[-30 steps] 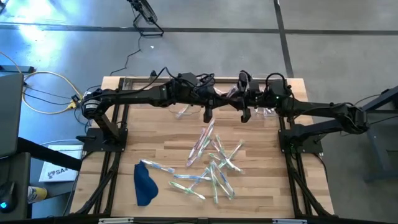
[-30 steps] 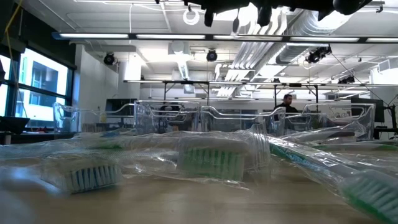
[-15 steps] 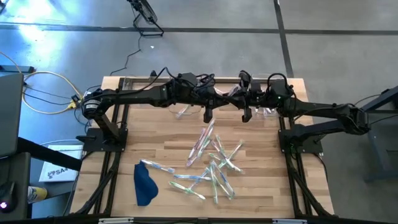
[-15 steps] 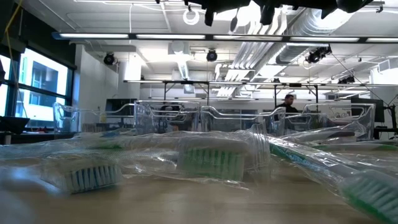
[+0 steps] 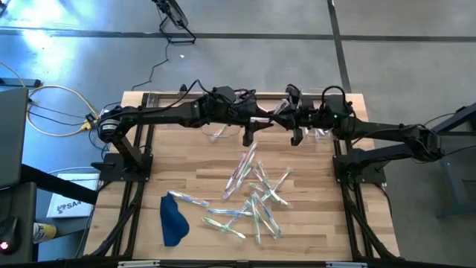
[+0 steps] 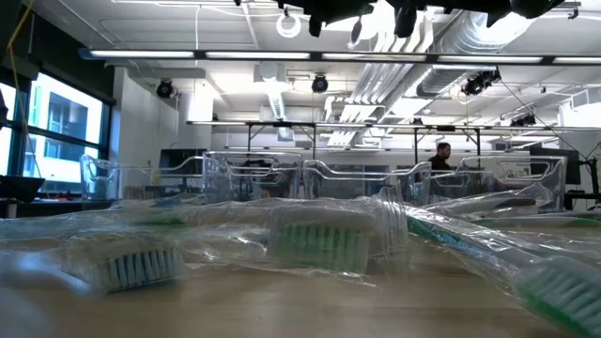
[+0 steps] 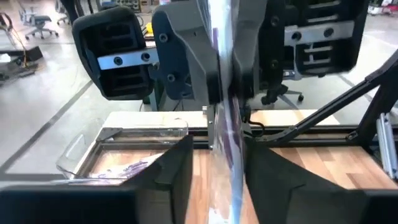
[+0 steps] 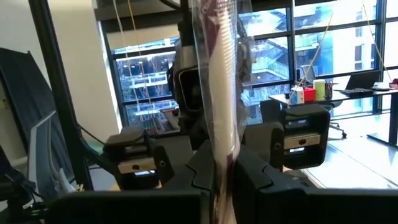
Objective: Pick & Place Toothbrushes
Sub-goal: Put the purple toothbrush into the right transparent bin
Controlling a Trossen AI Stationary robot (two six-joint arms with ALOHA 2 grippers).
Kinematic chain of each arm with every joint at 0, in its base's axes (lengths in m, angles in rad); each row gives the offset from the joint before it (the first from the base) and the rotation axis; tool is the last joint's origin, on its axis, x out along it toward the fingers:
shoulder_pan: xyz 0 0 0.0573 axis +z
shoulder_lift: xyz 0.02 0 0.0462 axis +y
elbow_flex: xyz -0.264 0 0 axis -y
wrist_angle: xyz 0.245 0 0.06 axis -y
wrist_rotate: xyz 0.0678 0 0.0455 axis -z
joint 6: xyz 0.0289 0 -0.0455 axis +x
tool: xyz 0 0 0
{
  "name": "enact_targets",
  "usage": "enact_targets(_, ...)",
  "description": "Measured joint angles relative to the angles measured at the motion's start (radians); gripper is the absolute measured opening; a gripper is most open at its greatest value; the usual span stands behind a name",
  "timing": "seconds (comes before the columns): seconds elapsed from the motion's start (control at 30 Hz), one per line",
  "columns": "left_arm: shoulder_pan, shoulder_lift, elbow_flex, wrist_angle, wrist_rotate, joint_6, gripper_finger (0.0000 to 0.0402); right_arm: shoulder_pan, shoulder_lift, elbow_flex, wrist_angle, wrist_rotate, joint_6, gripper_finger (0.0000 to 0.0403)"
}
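Glossy-wrapped toothbrush [image 8: 219, 93] pinched tight in the right claw [image 8: 217, 168], mid-air over the table's [image 5: 186, 175] far side, while the left claw [image 7: 217, 162] stands parted around its other end: a handover, I'd say. Loose toothbrushes [image 5: 253, 193] wait mid-table. Next call: right carries it to a clear bin [image 7: 124, 149].

- Both arms [image 5: 186, 113] are matte black and slim, built of jointed segments.
- Loose black cables [image 5: 236, 95] loop over the wrists.
- The left gripper [image 7: 214, 180] has broad, flat black fingers [image 7: 171, 177].
- The right gripper [image 8: 217, 171] has the same blocky black fingers [image 8: 255, 171].
- Silver bars with small screws [image 7: 130, 59] cross the black wrist housings.
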Motion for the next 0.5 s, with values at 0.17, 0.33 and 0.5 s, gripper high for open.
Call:
enact_targets(0.17,0.021,-0.018,-0.001,0.0,0.065,0.041,0.0165,-0.029,-0.044,0.0,-0.053,0.002,0.008,0.0017)
enact_targets(0.33,0.057,-0.039,-0.001,-0.005,0.133,0.037,0.0167,-0.072,-0.107,0.0,-0.201,0.006,0.028,0.0017)
enact_targets(0.5,0.08,-0.065,0.0,-0.04,0.151,0.026,0.0167,-0.092,-0.19,0.0,-0.324,0.073,0.026,0.0017)
